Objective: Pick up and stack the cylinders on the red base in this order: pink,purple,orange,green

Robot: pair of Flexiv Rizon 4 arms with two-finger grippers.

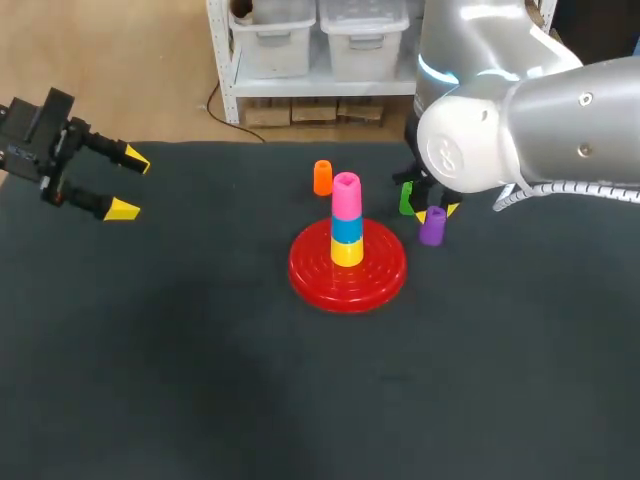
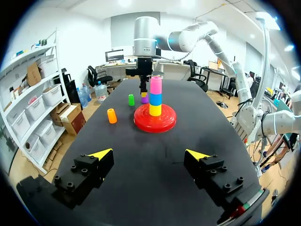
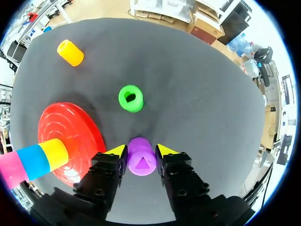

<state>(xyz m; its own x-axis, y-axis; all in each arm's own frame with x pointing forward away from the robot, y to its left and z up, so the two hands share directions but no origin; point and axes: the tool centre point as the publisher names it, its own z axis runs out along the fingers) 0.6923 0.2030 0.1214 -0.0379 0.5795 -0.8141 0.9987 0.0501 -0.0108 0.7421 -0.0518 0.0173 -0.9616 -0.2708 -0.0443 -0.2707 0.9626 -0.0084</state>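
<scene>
— Black tabletop [image 1: 200, 380] is being occupied by what?
— Red base [image 1: 310, 272], pink cylinder [image 1: 346, 195] topmost on it. Beside it, purple cylinder [image 3: 141, 162] is being clamped by right gripper [image 3: 141, 150]; left gripper [image 2: 149, 154] is being held open, well apart.

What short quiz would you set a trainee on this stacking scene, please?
1. Which cylinder is topmost on the base? A pink, B green, C orange.
2. True or false: the orange cylinder stands on the table, off the base.
3. Fill in: the right gripper has the ____ cylinder between its fingers.
Key: 1 A, the pink cylinder. 2 true. 3 purple, the purple cylinder.
</scene>
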